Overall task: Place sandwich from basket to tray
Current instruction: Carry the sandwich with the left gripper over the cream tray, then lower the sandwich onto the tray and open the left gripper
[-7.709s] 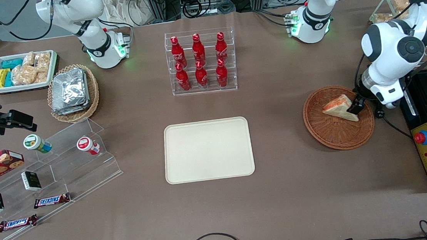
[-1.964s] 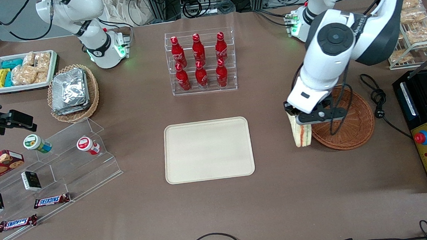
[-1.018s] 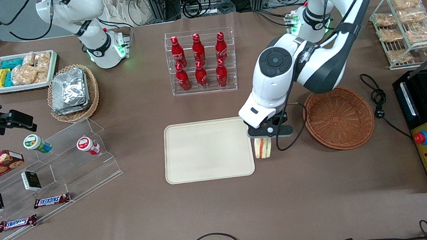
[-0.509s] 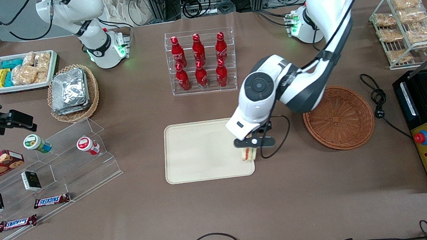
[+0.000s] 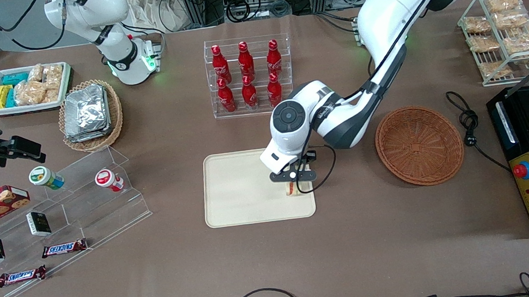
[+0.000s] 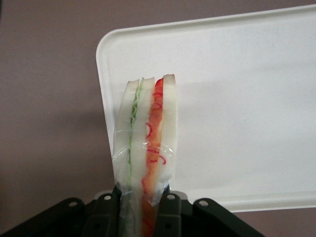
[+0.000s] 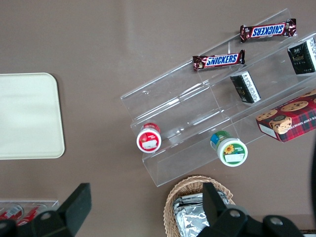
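Note:
My left gripper (image 5: 292, 180) hangs over the cream tray (image 5: 239, 193), near the tray edge that faces the basket, and is shut on the sandwich (image 5: 292, 188). The wrist view has the sandwich (image 6: 144, 148) clamped between the black fingers (image 6: 169, 212): white bread slices on edge with a green layer and an orange-red layer, in clear wrap, above a rounded corner of the tray (image 6: 237, 108). The round orange-brown wicker basket (image 5: 419, 145) sits on the table toward the working arm's end, with nothing in it. In the front view the gripper hides most of the sandwich.
A clear rack of red bottles (image 5: 248, 75) stands farther from the front camera than the tray. Toward the parked arm's end are a clear stepped display (image 5: 68, 204) with snacks, an oval basket of foil containers (image 5: 90, 115) and a white snack tray (image 5: 28, 88). A black cable (image 5: 466, 123) lies beside the basket.
The left arm carried the sandwich out of the basket and sideways toward the tray. In the last half second it moved from the tray's edge to a spot over the tray.

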You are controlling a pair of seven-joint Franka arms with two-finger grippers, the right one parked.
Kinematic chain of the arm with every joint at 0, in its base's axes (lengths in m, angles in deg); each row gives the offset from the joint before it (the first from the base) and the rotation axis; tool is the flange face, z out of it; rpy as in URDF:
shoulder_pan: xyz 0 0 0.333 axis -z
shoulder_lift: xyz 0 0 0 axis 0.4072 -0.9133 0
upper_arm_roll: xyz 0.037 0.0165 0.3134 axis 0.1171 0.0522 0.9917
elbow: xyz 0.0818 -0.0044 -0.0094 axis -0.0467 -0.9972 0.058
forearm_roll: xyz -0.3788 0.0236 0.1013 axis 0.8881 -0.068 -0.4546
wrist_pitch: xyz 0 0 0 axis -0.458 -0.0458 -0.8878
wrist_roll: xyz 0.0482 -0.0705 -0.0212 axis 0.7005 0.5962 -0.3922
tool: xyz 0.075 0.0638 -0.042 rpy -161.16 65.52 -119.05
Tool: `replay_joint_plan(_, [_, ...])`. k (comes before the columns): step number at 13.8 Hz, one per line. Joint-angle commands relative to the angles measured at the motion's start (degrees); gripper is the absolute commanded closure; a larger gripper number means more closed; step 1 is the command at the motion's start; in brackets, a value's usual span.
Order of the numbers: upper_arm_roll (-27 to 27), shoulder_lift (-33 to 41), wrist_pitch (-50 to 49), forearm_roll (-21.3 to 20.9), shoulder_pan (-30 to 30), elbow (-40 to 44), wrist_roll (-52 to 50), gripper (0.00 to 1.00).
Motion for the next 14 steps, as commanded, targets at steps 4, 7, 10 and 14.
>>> replay_joint_plan(4, [0.33,-4.48,1.28,-2.80,1.75,3.11,-4.17,0.71])
replay_joint_plan(7, [0.33,-5.80,2.24,-4.29,2.10,3.11,-4.17,0.65])
replay_joint_plan(10, [0.33,-6.15,2.33,-4.56,2.45,3.11,-4.26,0.64])
replay_joint_plan(14, [0.33,-6.68,2.33,-5.35,2.54,2.93,-4.95,0.51])
